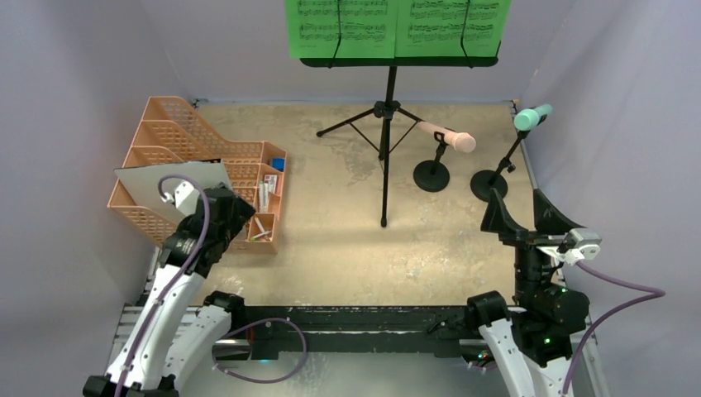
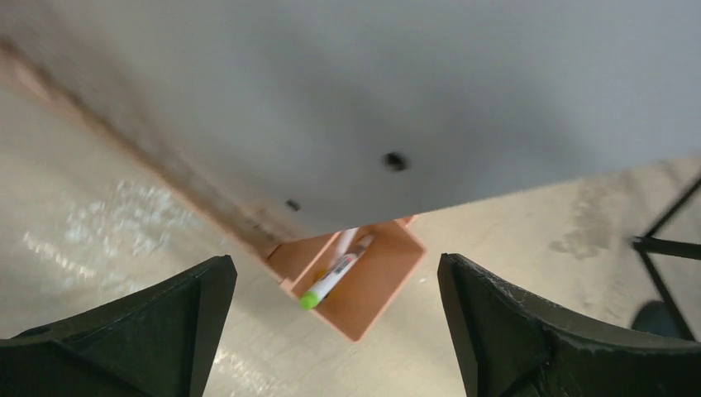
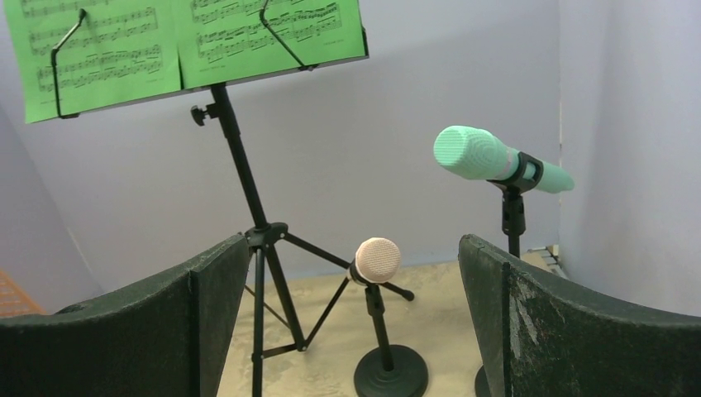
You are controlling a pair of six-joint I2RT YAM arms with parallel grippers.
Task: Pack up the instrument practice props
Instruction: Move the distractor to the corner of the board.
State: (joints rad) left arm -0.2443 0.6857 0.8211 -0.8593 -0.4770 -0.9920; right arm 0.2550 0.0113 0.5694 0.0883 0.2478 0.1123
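2 sheet-music pages [image 1: 364, 29]: green, black staves. Music stand [image 1: 385, 108]: black. Pink microphone [image 1: 446, 136]; mint microphone [image 1: 533, 117]; holders [image 1: 431, 176] black. File organizer [image 1: 186, 132]: orange mesh. Board [image 1: 140, 186]: grey-white. Table [image 1: 347, 248]: mottled beige.

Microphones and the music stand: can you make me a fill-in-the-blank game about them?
1. The two music pages on the music stand are ____ in colour.
2. The pink microphone sits on a holder with a round ____ base.
3. The mint microphone sits ____ up than the pink one.
4. The left claw and the right claw are both wide ____.

Missing words: green, black, higher, open.
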